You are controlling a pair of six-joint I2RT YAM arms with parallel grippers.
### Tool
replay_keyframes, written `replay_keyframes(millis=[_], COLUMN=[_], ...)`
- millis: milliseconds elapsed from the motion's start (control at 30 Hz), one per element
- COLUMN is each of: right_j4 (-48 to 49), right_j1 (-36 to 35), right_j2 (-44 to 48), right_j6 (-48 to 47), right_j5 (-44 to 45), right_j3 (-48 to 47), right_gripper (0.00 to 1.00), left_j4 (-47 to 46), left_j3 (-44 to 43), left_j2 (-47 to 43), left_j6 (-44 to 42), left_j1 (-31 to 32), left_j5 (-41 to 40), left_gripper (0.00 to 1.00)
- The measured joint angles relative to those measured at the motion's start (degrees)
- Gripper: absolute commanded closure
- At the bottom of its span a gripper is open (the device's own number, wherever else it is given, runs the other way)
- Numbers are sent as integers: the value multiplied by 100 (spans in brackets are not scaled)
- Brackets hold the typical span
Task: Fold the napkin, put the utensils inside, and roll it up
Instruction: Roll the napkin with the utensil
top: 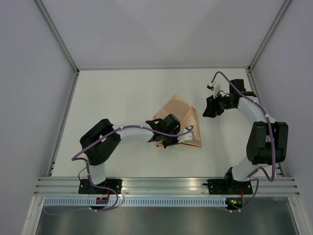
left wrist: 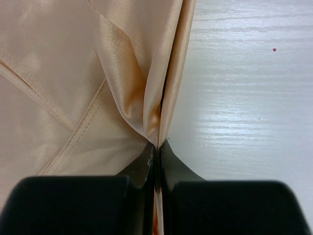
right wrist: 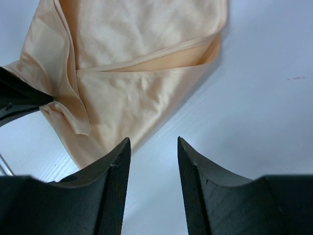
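So the thin peach-orange cloth napkin [top: 177, 108] is sitting a bit right of centre on the white wood-grain tabletop [top: 122, 98], and it's not flat at all, more of a rumpled angular heap folded over itself. The left gripper [top: 172, 133] is right down on the near side of the cloth. In the left wrist view its jaws are pressed together on a raised ridge of the fabric [left wrist: 73, 73], which fans up and away from the pinch in a shiny pleat, with bare tabletop [left wrist: 244, 98] off to the right. The right gripper [top: 213, 110] hangs to the right of the napkin, clearly apart from it. Its own camera shows the jaws spread with nothing between them, just tabletop [right wrist: 254, 98] underneath, and the napkin [right wrist: 137, 63] beyond them in overlapping layers.
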State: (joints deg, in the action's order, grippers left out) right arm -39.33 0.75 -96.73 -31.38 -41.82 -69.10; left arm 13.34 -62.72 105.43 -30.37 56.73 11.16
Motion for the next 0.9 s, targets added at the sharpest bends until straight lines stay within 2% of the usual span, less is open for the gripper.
replay_keyframes(millis=[133,400,500,667,900], right_j4=[306,605,800,1349,1864], right_j1=[356,234,-212,-1541,-2662], right_j2=[881,2393,2850,3547,3329], right_j6=[-188,-1123,-1377,-1521,-1674], right_j5=[-114,-439,-313,219,874], right_j3=[673,2046,2483,3274,3383], right_gripper=[52,52,51,45,41], left_j4=[155,286,313,529,656], left_j3=[-90,-229,-245,-450,-584], left_j2=[72,282,334,518,645], left_j6=[201,485,542,603,667], left_j1=[-302,-861,-964,-1086,-1163], left_j5=[623,1770,2015,2334,2557], left_gripper=[98,98,98,98,98])
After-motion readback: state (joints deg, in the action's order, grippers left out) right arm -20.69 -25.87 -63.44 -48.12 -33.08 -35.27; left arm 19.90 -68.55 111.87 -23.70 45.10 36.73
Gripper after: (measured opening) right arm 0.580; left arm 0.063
